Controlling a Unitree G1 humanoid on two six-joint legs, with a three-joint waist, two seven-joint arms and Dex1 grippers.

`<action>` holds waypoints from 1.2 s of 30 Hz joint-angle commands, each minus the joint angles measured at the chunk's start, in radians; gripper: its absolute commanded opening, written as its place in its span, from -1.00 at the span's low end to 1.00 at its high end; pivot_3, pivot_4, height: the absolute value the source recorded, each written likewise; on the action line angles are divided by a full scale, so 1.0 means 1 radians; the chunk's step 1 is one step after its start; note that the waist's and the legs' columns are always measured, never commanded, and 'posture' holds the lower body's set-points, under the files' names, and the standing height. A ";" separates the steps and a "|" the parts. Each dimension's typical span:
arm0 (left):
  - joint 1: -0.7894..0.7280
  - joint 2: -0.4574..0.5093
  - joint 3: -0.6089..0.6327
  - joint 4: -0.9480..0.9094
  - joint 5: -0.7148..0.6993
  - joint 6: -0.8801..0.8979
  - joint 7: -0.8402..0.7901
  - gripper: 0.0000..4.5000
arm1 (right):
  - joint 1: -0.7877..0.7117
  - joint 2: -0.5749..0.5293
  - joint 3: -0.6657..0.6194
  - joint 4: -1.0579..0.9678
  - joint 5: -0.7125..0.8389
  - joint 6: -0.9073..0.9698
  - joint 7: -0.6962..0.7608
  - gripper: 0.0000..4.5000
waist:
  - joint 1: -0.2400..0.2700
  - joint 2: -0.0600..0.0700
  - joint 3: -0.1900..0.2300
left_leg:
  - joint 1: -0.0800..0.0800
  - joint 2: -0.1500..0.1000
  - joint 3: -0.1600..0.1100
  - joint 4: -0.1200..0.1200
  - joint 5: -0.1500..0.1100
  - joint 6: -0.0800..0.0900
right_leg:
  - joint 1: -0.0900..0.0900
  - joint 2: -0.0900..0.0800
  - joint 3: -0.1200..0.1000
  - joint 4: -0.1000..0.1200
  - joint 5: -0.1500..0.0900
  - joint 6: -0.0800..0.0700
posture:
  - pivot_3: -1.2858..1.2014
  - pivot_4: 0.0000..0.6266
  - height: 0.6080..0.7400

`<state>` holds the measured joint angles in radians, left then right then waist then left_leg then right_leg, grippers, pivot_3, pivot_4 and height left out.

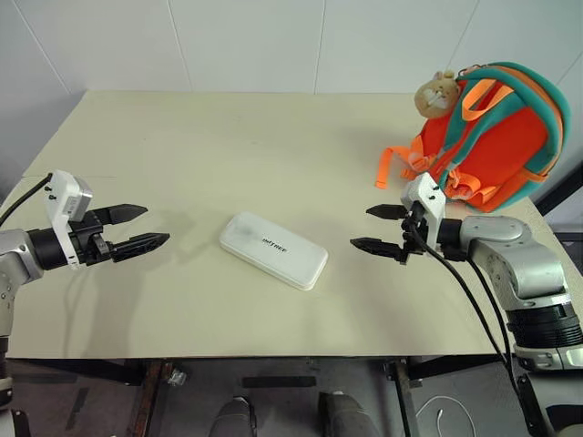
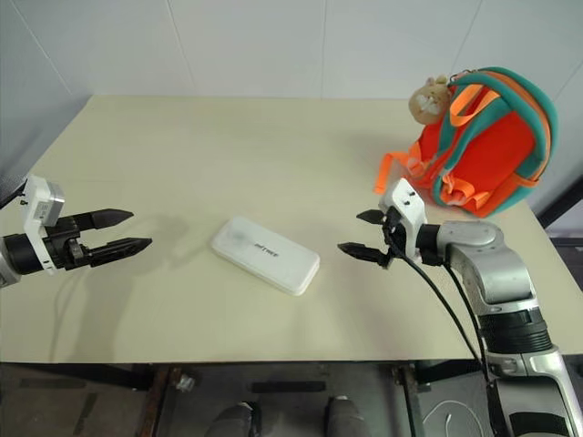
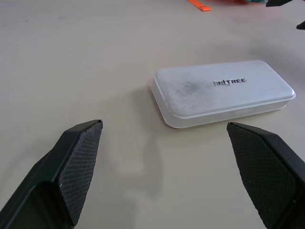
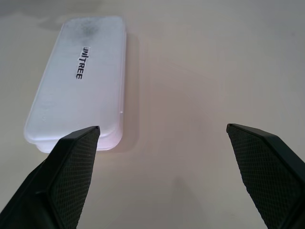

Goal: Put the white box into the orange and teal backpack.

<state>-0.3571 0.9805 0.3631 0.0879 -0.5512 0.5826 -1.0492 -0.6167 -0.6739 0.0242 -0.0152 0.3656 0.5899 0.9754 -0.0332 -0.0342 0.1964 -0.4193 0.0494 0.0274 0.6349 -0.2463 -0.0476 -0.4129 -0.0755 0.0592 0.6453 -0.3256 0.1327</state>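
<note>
Now box [image 1: 273, 249] flat on tabletop [image 1: 200, 155], between left fingers [image 1: 130, 229] and right fingers [image 1: 381, 228]; both spread wide, empty; backpack [image 1: 492, 137] beyond right fingers.

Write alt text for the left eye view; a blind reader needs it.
A white box lies flat on a beige table between two open robot hands, left hand and right hand. An orange and teal backpack stands behind the right hand.
</note>
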 commanded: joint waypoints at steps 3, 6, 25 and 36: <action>-0.049 0.001 -0.014 0.027 0.009 -0.031 -0.011 0.99 | 0.014 0.020 -0.024 -0.072 0.023 0.006 -0.035 1.00 | 0.003 0.000 0.000 | 0.000 0.000 0.000 0.000 0.000 0.000 | 0.000 0.000 0.000 0.000 0.000 0.000 | 0.03 -0.52 1.00; -0.056 -0.019 -0.026 0.007 0.001 -0.023 0.005 0.99 | 0.029 0.022 -0.030 -0.076 0.030 0.008 -0.043 1.00 | 0.004 0.000 0.000 | 0.000 0.000 0.000 0.001 0.000 0.000 | 0.000 0.000 0.000 0.000 0.000 0.000 | 0.03 -0.52 1.00; -0.179 -0.106 -0.101 0.206 0.109 -0.165 0.064 -0.84 | 0.043 0.026 0.077 -0.089 -0.049 0.049 -0.093 -0.52 | 0.007 0.000 0.000 | -0.001 0.000 -0.001 0.003 0.000 0.000 | 0.001 0.000 0.000 0.001 0.000 0.000 | 0.03 -0.52 1.00; -0.401 -0.247 -0.191 0.596 0.206 -0.286 0.050 -1.00 | 0.152 0.015 0.165 -0.159 -0.149 0.113 -0.160 -0.99 | 0.005 0.000 0.000 | -0.002 0.000 -0.001 0.012 -0.001 0.002 | 0.002 0.001 0.000 0.004 0.001 0.002 | 0.03 -0.52 1.00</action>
<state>-0.7197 0.7308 0.1733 0.6531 -0.3576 0.3245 -0.9886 -0.4776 -0.6575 0.1905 -0.1256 0.2190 0.6886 0.8269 -0.0285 -0.0345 0.1962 -0.4210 0.0490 0.0268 0.6472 -0.2472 -0.0461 -0.4111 -0.0748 0.0591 0.6501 -0.3246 0.1345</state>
